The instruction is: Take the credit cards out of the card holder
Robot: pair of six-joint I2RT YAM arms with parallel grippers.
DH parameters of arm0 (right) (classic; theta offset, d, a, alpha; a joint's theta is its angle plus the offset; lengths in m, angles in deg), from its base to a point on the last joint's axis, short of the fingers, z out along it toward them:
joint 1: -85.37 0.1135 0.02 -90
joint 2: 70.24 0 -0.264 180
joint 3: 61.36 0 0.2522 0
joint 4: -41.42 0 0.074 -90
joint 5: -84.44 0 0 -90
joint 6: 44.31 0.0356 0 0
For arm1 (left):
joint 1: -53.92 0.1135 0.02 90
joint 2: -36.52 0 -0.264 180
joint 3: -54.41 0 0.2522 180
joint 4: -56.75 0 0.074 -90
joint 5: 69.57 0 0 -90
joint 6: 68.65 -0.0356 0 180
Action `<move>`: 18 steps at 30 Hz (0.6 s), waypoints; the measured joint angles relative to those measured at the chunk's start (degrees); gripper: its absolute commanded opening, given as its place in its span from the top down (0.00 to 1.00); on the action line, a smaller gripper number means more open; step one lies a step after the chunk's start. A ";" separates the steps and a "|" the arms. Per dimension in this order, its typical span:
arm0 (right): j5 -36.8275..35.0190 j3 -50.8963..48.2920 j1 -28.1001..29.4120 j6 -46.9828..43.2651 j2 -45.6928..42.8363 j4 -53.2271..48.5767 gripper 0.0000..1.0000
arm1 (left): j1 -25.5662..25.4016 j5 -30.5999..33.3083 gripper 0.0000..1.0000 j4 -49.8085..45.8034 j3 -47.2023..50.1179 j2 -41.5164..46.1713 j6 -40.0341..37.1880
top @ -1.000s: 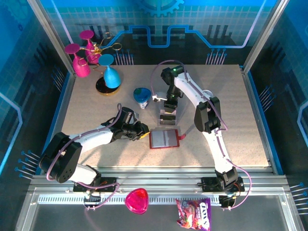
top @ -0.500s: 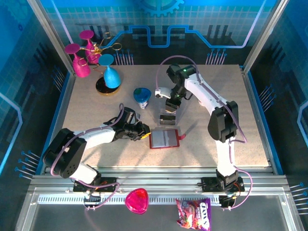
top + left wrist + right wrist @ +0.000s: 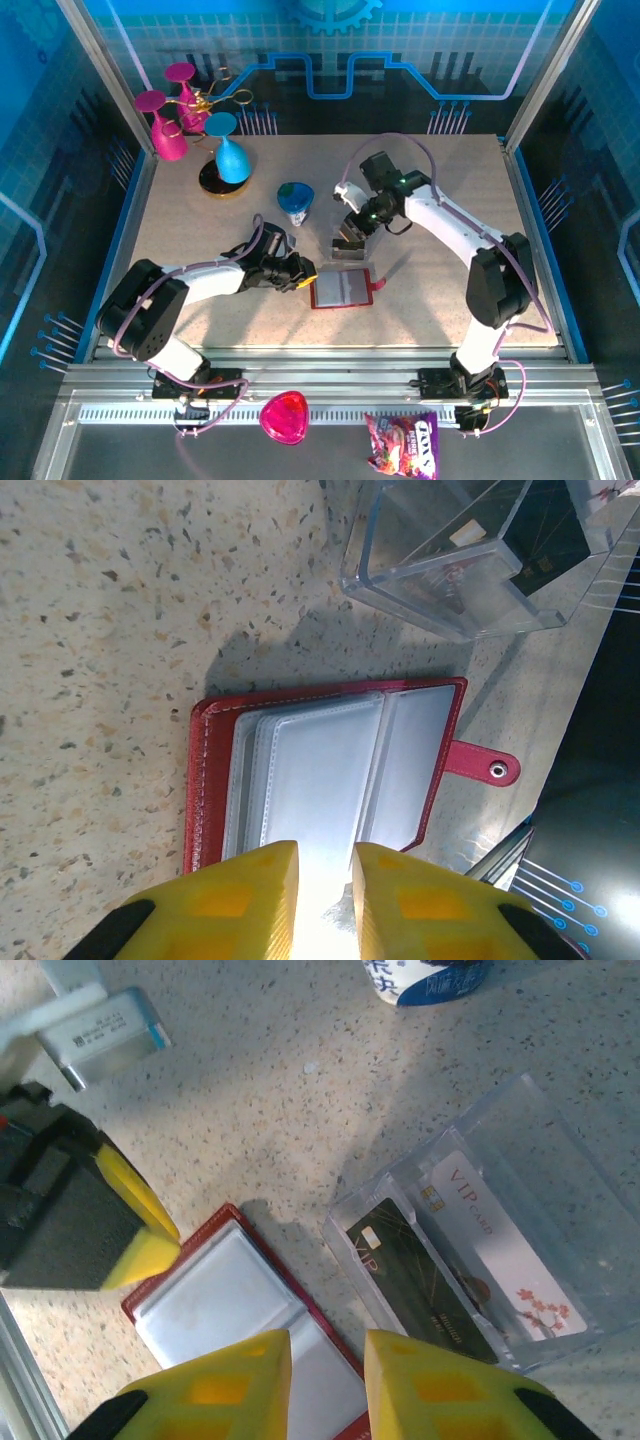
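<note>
Left end effector (image 3: pixel 325 880) hovers just over the card holder (image 3: pixel 320 770) edge mid-desk (image 3: pixel 480 200), empty; right end effector (image 3: pixel 328 1360) hovers above, narrowly parted, empty.

Matt, speckled stone-look counter (image 3: pixel 100 600). Wallet (image 3: pixel 199 780) – dark red leather-like cover with a stitched edge, glossy pale plastic sleeves (image 3: pixel 320 770), small shiny metal snap (image 3: pixel 497 769). Clear, hard, glossy plastic box (image 3: pixel 420 590). Smooth, glossy black card (image 3: pixel 420 1280).
</note>
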 measured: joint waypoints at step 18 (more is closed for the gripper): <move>4.04 -24.33 5.25 42.53 -10.82 22.08 0.80 | -0.22 -0.90 0.79 0.87 0.00 -2.34 0.00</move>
